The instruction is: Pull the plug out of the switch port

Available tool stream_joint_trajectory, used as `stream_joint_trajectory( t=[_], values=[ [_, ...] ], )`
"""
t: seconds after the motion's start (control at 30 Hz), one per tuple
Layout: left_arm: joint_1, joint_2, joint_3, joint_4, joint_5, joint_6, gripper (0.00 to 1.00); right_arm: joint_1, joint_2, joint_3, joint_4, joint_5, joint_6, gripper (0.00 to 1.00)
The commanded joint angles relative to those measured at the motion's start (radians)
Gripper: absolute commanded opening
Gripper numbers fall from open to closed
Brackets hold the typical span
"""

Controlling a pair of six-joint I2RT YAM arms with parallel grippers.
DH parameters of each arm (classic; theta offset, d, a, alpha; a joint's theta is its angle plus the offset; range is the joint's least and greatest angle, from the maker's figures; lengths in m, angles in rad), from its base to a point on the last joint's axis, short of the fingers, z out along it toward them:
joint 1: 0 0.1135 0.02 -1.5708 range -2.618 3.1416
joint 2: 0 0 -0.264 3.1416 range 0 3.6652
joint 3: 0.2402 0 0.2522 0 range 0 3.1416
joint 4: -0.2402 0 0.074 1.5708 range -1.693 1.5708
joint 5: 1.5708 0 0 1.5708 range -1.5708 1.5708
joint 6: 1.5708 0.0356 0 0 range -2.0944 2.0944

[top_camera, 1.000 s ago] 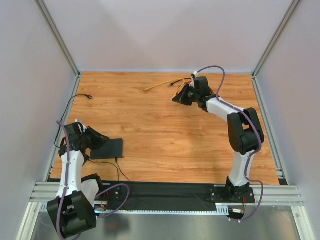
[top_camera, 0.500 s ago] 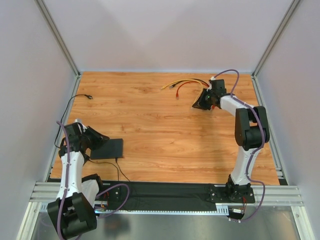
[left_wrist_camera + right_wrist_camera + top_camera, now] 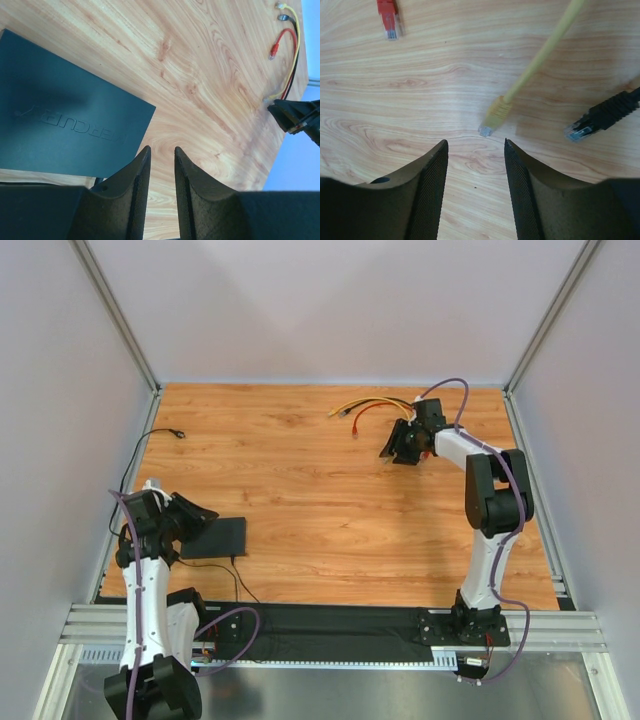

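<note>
The switch [image 3: 214, 537] is a flat black box near the table's left front; it also shows in the left wrist view [image 3: 65, 127]. A black cable [image 3: 240, 575] leaves its near edge, and the plug there is mostly hidden. My left gripper [image 3: 198, 516] hovers at the switch's left end. Its fingers stand a narrow gap apart and hold nothing [image 3: 161, 148]. My right gripper [image 3: 394, 452] is far off at the back right, open and empty [image 3: 475, 142]. It is just short of a loose yellow plug [image 3: 492, 120].
Loose yellow, red and black cables [image 3: 365, 405] lie at the back. A red plug [image 3: 387, 22] and a black plug [image 3: 582, 127] lie beside the yellow one. A thin black wire [image 3: 150, 445] lies at the left. Grey walls enclose the table.
My right gripper swung right with the loose cables, dragging them right, then eased back a little to the left. My left arm shifted slightly at the switch.
</note>
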Motion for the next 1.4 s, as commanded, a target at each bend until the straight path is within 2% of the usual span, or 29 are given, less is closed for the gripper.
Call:
stream_joint_trajectory(
  t=[0.0,0.27,0.47,0.67,0.8,0.83,0.93,1.17,1.37],
  values=[
    [-0.005,-0.004,0.048,-0.037,0.028,-0.015,0.34,0.033,-0.051,0.038,-0.007,0.055,-0.042,0.51],
    [-0.005,0.004,0.041,-0.034,0.031,-0.006,0.34,0.157,-0.080,0.081,0.002,0.083,-0.062,0.54],
    [-0.003,0.035,0.032,-0.026,0.000,-0.012,0.34,0.353,-0.043,0.167,-0.002,0.052,-0.069,0.55],
    [-0.003,0.114,0.067,-0.083,-0.110,-0.018,0.34,0.580,0.107,0.373,-0.024,-0.068,-0.054,0.55],
    [-0.003,0.173,0.091,-0.120,-0.156,0.004,0.34,0.712,0.298,0.645,-0.246,-0.164,-0.138,0.56],
    [-0.003,0.176,0.098,-0.123,-0.162,0.017,0.33,0.728,0.323,0.742,-0.284,-0.149,-0.164,0.55],
    [-0.005,0.156,0.087,-0.152,-0.194,0.008,0.33,0.766,0.374,0.820,-0.363,-0.092,-0.221,0.56],
    [-0.003,0.030,0.018,-0.222,-0.263,-0.116,0.36,0.764,0.400,0.825,-0.366,-0.101,-0.235,0.58],
    [-0.003,0.062,0.016,-0.239,-0.242,-0.130,0.37,0.766,0.434,0.848,-0.389,-0.117,-0.244,0.62]
  ],
)
